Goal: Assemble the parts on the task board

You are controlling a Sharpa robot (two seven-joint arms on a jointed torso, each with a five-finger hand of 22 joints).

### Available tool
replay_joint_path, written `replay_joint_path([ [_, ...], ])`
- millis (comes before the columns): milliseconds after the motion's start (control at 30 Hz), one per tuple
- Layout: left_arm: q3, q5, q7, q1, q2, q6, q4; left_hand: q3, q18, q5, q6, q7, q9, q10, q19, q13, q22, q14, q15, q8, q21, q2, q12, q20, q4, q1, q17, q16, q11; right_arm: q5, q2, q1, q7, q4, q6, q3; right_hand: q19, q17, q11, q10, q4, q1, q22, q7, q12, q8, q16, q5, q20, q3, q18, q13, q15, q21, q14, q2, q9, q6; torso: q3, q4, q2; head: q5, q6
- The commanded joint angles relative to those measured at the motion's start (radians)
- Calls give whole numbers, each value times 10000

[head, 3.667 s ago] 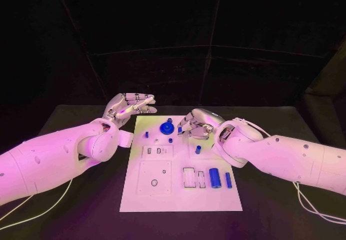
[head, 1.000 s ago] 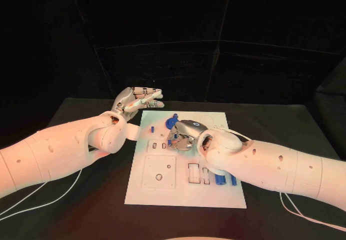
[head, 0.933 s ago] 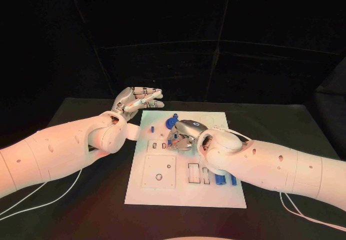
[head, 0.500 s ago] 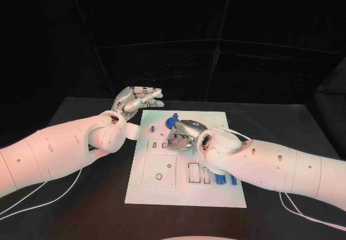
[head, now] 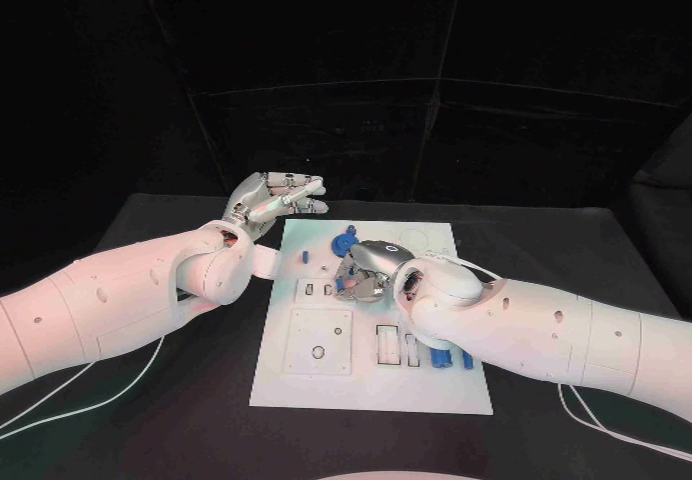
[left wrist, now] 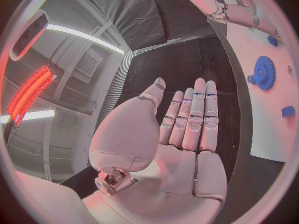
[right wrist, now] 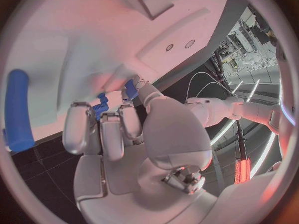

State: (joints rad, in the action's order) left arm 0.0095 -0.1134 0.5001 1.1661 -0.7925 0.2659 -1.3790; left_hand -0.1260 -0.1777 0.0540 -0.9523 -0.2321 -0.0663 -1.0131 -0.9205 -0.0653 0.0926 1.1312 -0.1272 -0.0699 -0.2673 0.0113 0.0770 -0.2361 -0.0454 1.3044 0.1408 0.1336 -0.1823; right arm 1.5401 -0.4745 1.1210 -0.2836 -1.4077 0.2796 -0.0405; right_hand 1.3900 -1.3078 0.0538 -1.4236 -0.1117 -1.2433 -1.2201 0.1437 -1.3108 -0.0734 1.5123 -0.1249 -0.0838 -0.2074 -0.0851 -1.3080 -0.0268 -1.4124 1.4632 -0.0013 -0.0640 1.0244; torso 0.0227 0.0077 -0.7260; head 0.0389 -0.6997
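Two silver hands are seen above the black table. The right hand is lowered over the middle of the white task board, its smooth metal fingers curled down together above the board's surface; small blue parts are seen at the fingertips in the right wrist view, but whether one is actually pinched cannot be told. The left hand is held raised beyond the board's far left corner, with nothing in it; in the left wrist view its fingers are stretched straight and side by side, the thumb set apart.

Compared with half a second ago, little is altered: the right hand is kept at the same spot over the board, and the left hand is kept lifted.

Outward from the right hand, a round toothed blue gear is placed on the flat, matt board just past the fingers, and a small blue peg is stood near the left edge. A smooth blue cylinder is laid nearer the robot, partly covered by the right arm. Rectangular recesses are cut into the plate beside it.
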Motion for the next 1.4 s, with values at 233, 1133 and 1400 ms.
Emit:
replay_joint_path([
  [233,10,19,27,15,19,-107,4,17,-62,19,-51,7,3,-33,21,7,-13,-18,1,23,44,82,-25,-25,62,21,12,-33,41,83,13,-16,-220,29,-2,-30,-25,-888,69,94,107,142,29,61,87,90,-56,112,-76,236,113,-265,118,47,733,-162,-16,-287,1,1,2,-19,-3],
  [1133,9,-175,-191,14,-17,-96,79,-12,-82,24,-198,106,-12,-243,-239,-12,8,382,125,-23,-80,106,48,68,101,-4,154,114,143,-997,-955,9,2327,-1212,2722,-12,-77,-910,303,532,593,107,143,302,578,1,-62,-144,-277,1584,91,271,325,115,727,-476,-47,-1541,-6,-23,19,-37,9],
  [1400,11,-1550,-1924,26,-209,-200,42,-40,-78,66,-1283,753,-149,-2168,-2463,-335,621,3253,1071,-369,-1491,104,737,1015,-106,-348,1596,2178,956,-3384,-2333,649,3717,-2046,2427,14,-341,-933,138,442,471,-406,625,115,436,-414,-65,-303,-191,1600,-13,196,204,351,723,-100,-167,-829,-21,-2,97,-84,20],
])
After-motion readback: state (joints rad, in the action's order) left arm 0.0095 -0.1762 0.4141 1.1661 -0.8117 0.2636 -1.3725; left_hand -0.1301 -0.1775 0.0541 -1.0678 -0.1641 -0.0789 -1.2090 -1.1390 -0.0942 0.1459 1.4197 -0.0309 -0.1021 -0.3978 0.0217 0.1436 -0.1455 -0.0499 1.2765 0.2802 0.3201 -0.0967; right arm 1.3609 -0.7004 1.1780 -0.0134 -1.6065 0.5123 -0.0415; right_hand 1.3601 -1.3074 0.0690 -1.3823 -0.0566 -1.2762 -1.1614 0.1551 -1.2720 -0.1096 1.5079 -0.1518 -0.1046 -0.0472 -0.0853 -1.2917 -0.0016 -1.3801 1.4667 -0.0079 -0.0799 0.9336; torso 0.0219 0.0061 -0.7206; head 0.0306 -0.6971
